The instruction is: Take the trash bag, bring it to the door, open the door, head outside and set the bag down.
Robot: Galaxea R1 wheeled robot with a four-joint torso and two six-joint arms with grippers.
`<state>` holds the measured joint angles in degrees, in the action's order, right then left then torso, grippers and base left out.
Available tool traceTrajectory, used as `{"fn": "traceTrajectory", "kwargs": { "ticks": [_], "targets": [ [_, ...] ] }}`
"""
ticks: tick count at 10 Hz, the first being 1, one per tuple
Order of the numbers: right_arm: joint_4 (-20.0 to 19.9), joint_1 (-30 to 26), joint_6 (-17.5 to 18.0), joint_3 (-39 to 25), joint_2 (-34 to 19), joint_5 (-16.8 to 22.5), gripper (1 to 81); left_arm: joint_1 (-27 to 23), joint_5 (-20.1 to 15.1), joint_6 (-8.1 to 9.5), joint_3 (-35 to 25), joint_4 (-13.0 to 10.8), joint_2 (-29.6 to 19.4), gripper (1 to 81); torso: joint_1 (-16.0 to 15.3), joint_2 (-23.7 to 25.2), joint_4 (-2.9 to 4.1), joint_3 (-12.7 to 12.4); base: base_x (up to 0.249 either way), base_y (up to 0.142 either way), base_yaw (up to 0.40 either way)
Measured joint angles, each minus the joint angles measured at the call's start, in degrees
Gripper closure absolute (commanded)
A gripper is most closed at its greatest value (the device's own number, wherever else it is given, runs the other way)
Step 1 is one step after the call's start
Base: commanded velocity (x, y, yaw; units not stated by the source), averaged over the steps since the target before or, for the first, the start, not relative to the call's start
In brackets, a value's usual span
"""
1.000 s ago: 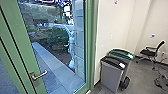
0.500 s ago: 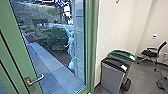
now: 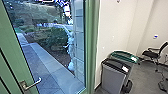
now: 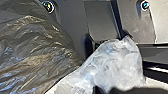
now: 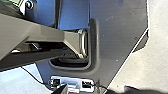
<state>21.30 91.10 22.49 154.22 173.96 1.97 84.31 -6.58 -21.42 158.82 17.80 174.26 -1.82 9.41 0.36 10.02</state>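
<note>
Black plastic: one trash bag [image 4: 35,50], creased, bulging, near the left gripper [image 4: 112,90]; pale crumpled plastic [image 4: 115,62] adjoining. Bag's long axis and direction: indeterminable, bulk cut off by the view. Left gripper's opening and hold: cannot tell; right gripper [image 5: 95,90], likewise. One green-framed door [image 3: 15,57], lever handle [image 3: 33,83].

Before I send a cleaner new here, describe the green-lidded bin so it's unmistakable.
Start at the green-framed glass door; to its right in the head view, two bins stand by the white wall. It is the farther one, partly hidden by the grey bin in front; its lid is green, the neighbour's black.
</note>
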Motion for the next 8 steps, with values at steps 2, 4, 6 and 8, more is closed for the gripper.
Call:
{"fn": "traceTrajectory", "kwargs": {
  "ticks": [2,4,6,8],
  "targets": [
    [0.00,-0.15,0.00,0.00,0.10,-0.02,1.0,-0.02,-0.02,0.00,0.00,-0.02,0.00,81.1,-0.02,-0.02,0.00,0.00,0.032,0.000,0.000],
    [0.00,-0.28,0.00,0.02,0.13,-0.07,1.0,-0.16,0.05,0.00,0.00,-0.02,0.00,81.1,-0.05,-0.02,0.00,0.00,0.000,0.000,0.000],
    [0.00,0.02,0.00,0.02,0.13,0.00,1.0,0.17,-0.05,0.01,0.00,0.00,0.00,81.1,0.00,0.00,0.00,0.00,0.000,0.000,0.000],
    [0.00,0.00,0.02,0.02,0.13,-0.02,1.0,0.00,0.00,0.00,0.00,-0.02,0.00,81.1,0.00,0.00,-0.02,0.00,0.000,0.000,0.000]
  ]
}}
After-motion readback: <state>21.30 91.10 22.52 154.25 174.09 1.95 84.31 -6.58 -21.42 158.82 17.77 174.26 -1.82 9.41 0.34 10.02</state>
